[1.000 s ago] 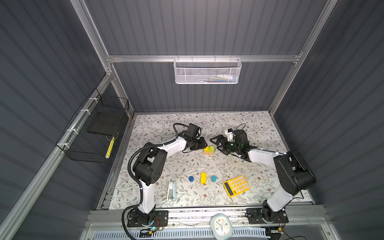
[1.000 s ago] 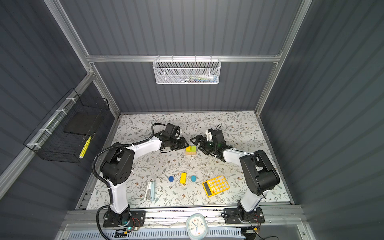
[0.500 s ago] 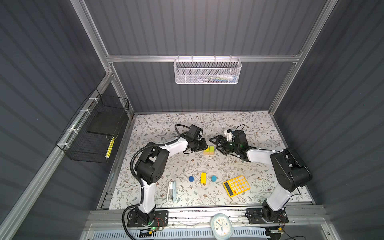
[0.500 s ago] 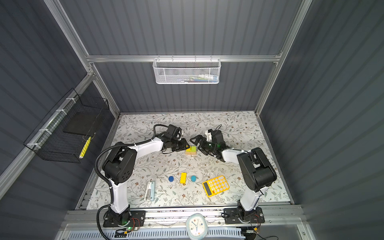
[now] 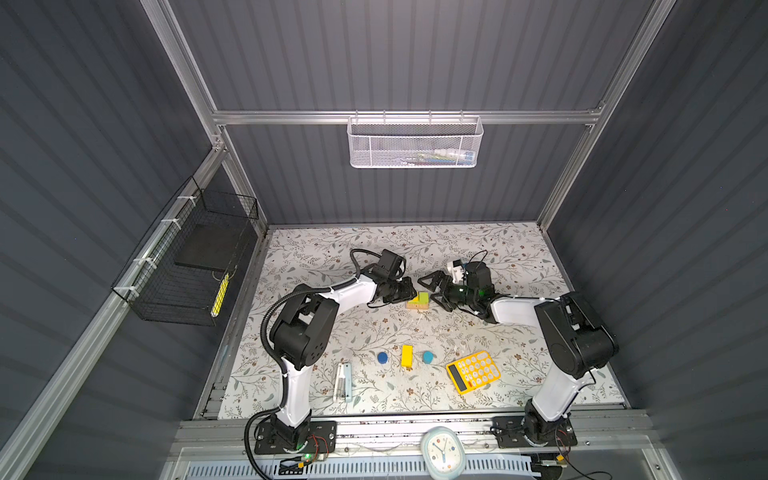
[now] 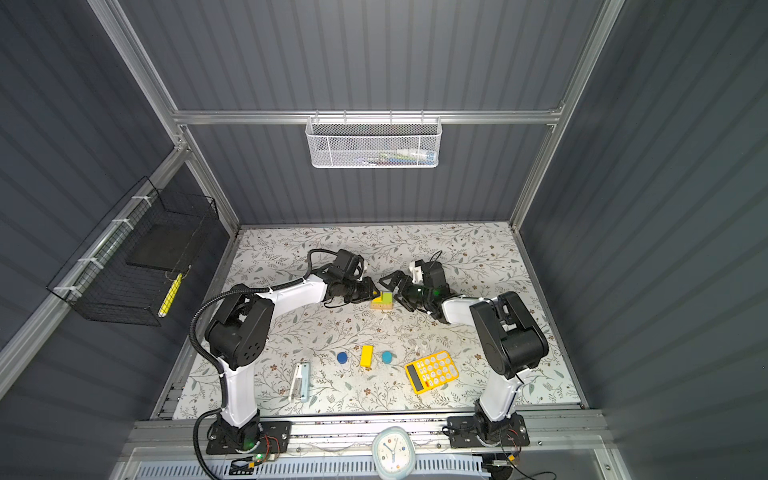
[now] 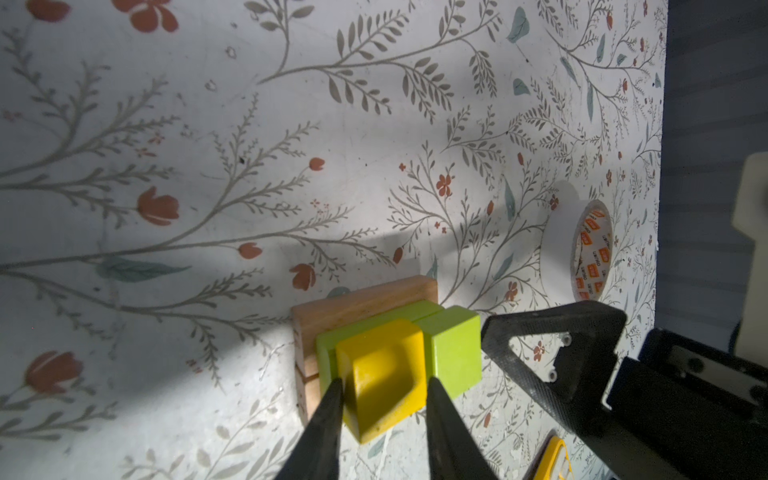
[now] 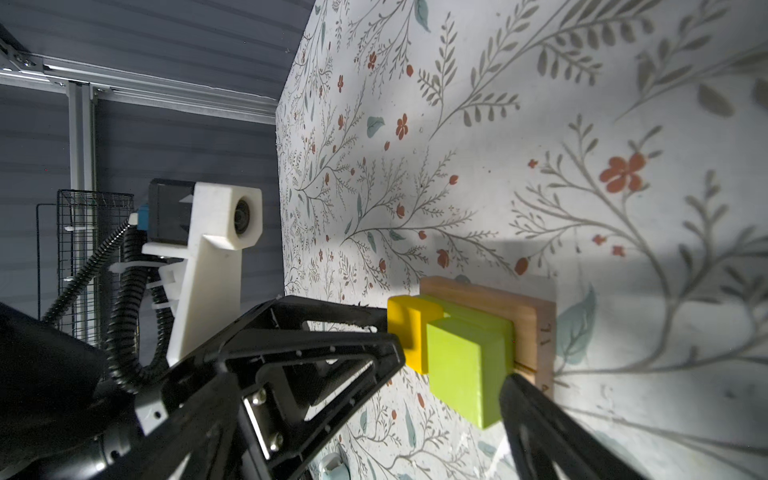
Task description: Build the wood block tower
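Wood block tower (image 5: 417,302) sits toward the back of your floral worktop (image 5: 478,249), between both arms. Your right tool (image 5: 432,290) stands wide apart, straddling the lime-green cube (image 8: 461,374) and gripping nothing. Your left tool (image 7: 384,388) is clamped on the yellow cube (image 7: 386,357), set on the lime-green bar (image 7: 409,312) over two tan bars (image 7: 361,301). Nearer the front lie a yellow bar (image 5: 407,356) and two blue cylinders (image 5: 382,356).

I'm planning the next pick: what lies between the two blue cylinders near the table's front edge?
A yellow bar lies flat between the darker blue cylinder and the lighter blue cylinder, touching neither; both top views show it.
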Controlling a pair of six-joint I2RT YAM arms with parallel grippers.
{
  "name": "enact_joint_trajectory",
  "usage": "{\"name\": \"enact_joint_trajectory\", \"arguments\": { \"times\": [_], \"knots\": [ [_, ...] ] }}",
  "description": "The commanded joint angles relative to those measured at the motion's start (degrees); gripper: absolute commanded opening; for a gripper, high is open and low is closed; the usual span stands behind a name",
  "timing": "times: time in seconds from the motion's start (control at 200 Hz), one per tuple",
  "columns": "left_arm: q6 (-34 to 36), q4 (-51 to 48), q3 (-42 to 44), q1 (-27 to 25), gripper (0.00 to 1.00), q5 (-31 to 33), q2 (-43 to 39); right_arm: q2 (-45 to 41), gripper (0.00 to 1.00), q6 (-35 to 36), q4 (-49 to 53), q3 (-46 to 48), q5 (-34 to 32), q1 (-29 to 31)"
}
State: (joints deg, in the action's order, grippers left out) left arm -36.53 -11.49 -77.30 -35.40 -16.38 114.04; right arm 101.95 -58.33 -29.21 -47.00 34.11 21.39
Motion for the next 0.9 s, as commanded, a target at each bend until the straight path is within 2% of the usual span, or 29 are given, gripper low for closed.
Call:
{"name": "enact_joint_trajectory", "arguments": {
  "times": [0.0, 0.27, 0.895],
  "knots": [
    [-0.36, -0.47, -1.44, -0.36, 0.35, -0.67, 1.10, 0.78, 0.99, -0.61, -1.54, 0.27, 0.93, -0.12],
    [-0.13, -1.07, -1.56, -0.37, 0.43, 0.24, 0.77, 1.30, 0.99, -1.04, -2.16, -0.19, 1.39, 0.05],
    [0.58, -2.05, -1.80, -0.37, 0.40, 1.61, 0.05, 2.29, 0.99, -1.62, -2.47, -1.11, 1.67, 0.70]
  ]
}}
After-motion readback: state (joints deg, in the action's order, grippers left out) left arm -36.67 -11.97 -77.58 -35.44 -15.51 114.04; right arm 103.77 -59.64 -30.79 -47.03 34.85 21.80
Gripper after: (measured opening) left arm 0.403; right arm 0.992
